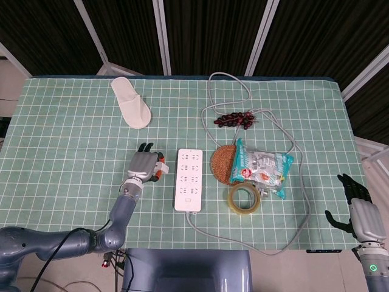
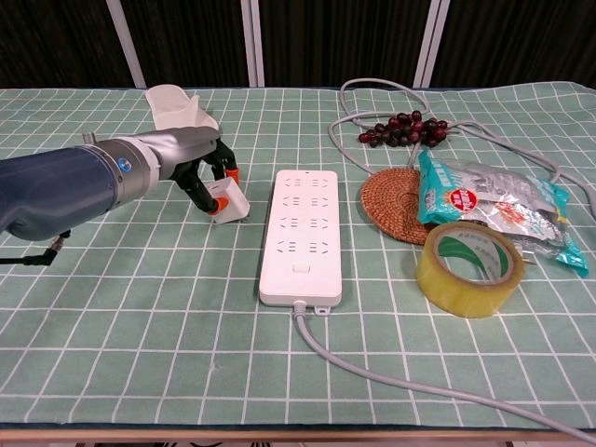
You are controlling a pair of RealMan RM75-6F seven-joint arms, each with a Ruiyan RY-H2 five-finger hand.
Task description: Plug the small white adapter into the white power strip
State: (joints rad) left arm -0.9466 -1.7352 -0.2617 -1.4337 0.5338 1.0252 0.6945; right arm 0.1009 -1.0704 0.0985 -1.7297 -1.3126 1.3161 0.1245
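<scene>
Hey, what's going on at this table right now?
The left robot hand has its fingers around the adapter, which sits on the table just left of the power strip. Whether it truly grips it is hard to tell. The adapter is not plugged in yet. The right robot hand hangs open off the table's right edge, holding nothing.

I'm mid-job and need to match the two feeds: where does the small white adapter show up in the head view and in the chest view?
Head view: the small white adapter peeks out at the left robot hand, left of centre.
Chest view: the adapter sits upper left, fingers around it.
Shared landmark: the white power strip, just beside the adapter toward the picture's right in both views.
</scene>
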